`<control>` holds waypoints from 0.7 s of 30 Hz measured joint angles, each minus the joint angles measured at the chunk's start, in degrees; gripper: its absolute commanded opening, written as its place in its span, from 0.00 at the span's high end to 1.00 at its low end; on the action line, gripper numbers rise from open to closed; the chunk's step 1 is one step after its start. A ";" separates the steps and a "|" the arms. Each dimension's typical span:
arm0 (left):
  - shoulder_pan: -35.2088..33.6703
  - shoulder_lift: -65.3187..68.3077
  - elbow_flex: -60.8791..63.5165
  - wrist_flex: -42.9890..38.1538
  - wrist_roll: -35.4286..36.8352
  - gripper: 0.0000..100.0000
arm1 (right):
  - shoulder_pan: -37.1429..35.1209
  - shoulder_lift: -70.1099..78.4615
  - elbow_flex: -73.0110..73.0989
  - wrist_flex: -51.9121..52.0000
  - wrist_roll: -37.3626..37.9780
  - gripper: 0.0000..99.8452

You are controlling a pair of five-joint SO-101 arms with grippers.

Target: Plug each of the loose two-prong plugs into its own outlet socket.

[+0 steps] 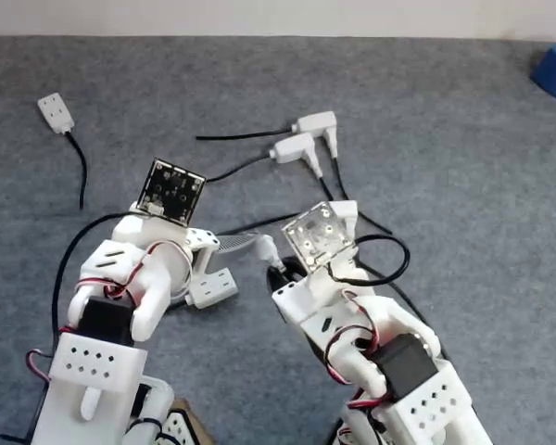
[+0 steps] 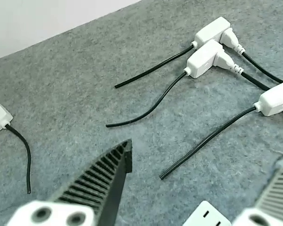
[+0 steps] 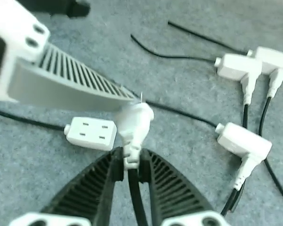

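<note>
The left fingers gape wide; the right fingers are pinched together.

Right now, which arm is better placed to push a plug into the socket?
Right: the right gripper is shut on a plug beside the socket. The left gripper is open, without a plug.

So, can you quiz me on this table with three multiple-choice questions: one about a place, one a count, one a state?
1. The lone socket lies: A) far left, away from both arms B) far right C) between the arms.
2. How many joined plug-and-socket pairs: A) one B) three C) five.
3. The right gripper is: A) open B) shut on a socket C) shut on the loose plug.
A, it sits alone far left; B, the right wrist view shows three; C, it clamps the plug.
</note>
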 measured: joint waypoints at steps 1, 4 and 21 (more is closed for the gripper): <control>-0.09 0.44 0.00 0.00 0.00 0.58 | 0.00 0.00 -0.35 0.00 0.00 0.99; 0.09 0.62 0.09 -0.09 -0.09 0.58 | -0.70 -0.18 -0.70 0.00 0.00 0.99; -18.99 0.62 -2.55 -2.37 -0.26 0.58 | -2.11 11.08 -4.13 0.88 1.76 0.99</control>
